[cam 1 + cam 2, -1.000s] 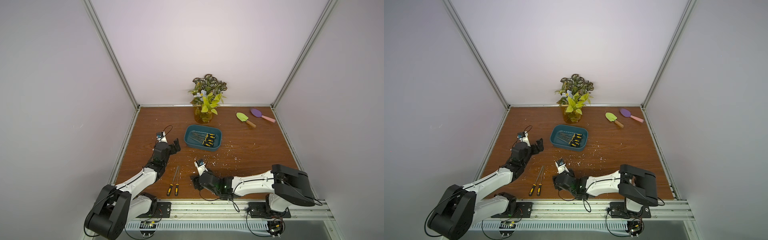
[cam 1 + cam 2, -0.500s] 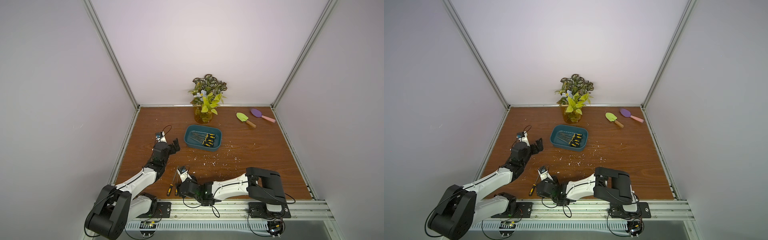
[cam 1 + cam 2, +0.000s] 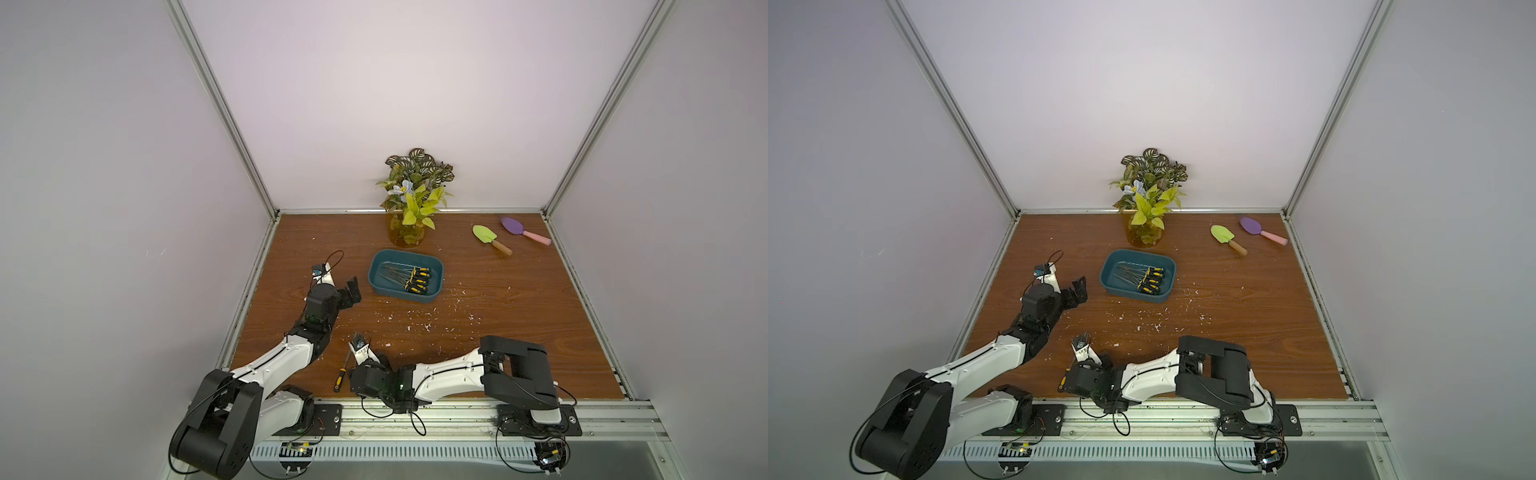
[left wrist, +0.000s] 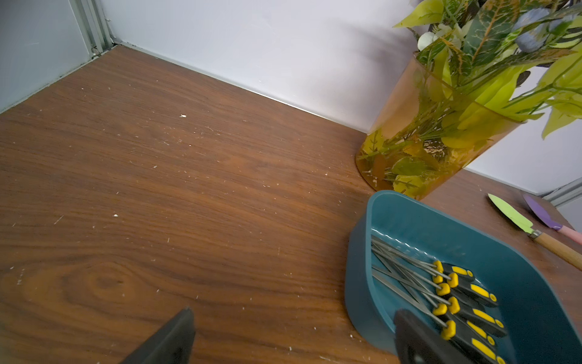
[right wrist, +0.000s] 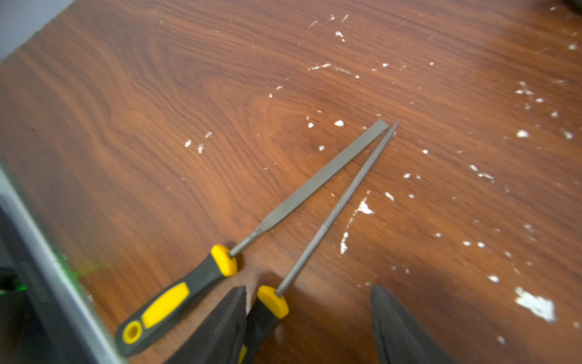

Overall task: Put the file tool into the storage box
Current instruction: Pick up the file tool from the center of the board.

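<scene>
The dark teal storage box (image 3: 399, 296) (image 3: 1129, 296) stands mid-table with several yellow-and-black file tools (image 3: 411, 279) inside. Two more files lie near the front edge: a flat file (image 5: 315, 182) and a round file (image 5: 337, 205). My right gripper (image 5: 308, 288) is open and low over the table. The round file's handle (image 5: 271, 302) lies between its jaws, against one finger (image 5: 233, 315), with the other finger well apart. In a top view only the flat file (image 3: 341, 372) shows, beside the right wrist. My left gripper (image 3: 352, 291) (image 4: 293, 312) hangs open and holds nothing, just left of the box.
An amber vase of plants (image 3: 407, 232) stands behind the box. A green trowel (image 3: 488, 237) and a purple trowel (image 3: 521, 230) lie at the back right. White scraps (image 3: 415, 324) litter the wood. The metal rail (image 3: 415, 415) runs close in front of the file handles.
My right arm has swung left along the front edge to the two files, and its jaws have narrowed a little. The left arm has not moved.
</scene>
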`<state>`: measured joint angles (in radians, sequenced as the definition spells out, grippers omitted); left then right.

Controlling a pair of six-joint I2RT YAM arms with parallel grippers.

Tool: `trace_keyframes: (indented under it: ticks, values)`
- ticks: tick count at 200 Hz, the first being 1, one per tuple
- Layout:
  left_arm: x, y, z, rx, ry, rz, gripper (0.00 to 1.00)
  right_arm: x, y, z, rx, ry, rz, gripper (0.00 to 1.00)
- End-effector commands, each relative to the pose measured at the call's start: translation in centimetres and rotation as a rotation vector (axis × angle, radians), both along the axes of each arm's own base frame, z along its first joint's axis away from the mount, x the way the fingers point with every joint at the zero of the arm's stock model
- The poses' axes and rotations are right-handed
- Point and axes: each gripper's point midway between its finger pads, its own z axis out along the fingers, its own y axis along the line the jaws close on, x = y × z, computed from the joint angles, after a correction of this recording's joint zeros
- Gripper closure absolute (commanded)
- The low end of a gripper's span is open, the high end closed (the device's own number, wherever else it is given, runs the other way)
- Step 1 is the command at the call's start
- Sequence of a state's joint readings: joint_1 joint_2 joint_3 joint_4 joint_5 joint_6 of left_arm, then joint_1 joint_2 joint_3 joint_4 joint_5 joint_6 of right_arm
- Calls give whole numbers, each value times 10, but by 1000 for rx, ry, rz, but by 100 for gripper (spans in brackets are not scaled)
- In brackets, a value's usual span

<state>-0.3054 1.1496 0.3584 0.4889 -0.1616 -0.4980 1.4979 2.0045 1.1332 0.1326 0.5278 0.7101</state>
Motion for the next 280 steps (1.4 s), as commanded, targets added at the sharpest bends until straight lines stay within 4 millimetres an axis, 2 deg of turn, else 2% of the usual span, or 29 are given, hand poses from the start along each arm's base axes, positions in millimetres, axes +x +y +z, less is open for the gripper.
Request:
trace_keyframes:
  ticks: [1, 92, 121, 141, 210, 245, 280]
  values:
    - [5, 0, 11, -17, -20, -2, 0, 7, -26, 0, -100, -41, -63, 34]
    - [5, -1, 11, -19, -20, -8, 0, 17, -59, 21, -148, -99, -136, 35]
    - [5, -2, 10, -19, -17, -12, 0, 10, -54, 32, -77, -74, -118, 34]
    - [5, -3, 10, -24, -17, -17, 0, 4, -45, 34, -58, -64, -100, 29]
    - [4, -6, 12, -35, -19, -32, 0, -6, -40, 6, -105, -27, -84, 30]
    - [4, -6, 11, -32, -18, -31, 0, -7, -42, -8, -146, -25, -92, 38]
    - [5, -7, 13, -30, -24, -36, 0, -5, -54, -6, -162, -46, -111, 49]
